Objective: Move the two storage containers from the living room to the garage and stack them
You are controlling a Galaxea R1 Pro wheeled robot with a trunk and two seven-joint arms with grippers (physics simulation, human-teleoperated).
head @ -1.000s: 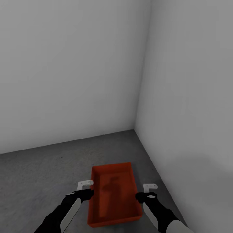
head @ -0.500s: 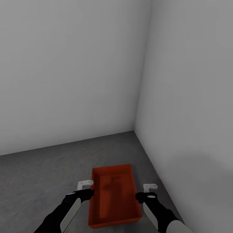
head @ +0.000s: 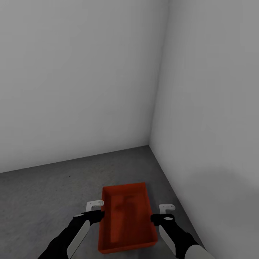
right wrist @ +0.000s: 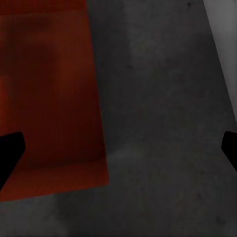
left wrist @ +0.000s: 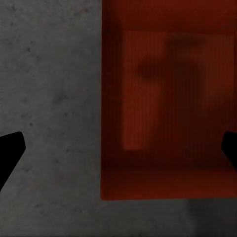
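One orange-red storage container (head: 126, 219) rests open side up on the dark grey concrete floor (head: 54, 194) of the garage, near the corner of two plain walls. My left gripper (head: 96, 215) hovers by its left long wall and my right gripper (head: 159, 218) by its right long wall. In the left wrist view the container (left wrist: 168, 108) lies below the open left gripper's black fingertips (left wrist: 11, 150), its left wall between them. The right wrist view has the container (right wrist: 47, 94) under one side of the open right gripper, with a fingertip (right wrist: 230, 147) over bare floor.
The right-hand wall (head: 212, 118) meets the floor close beside the container and my right arm. The back wall (head: 79, 82) stands a short way ahead. Bare concrete stretches to the left of the container.
The whole picture has shifted down very slightly since a second ago, so the camera moved. The container and both grippers keep the same places relative to each other.
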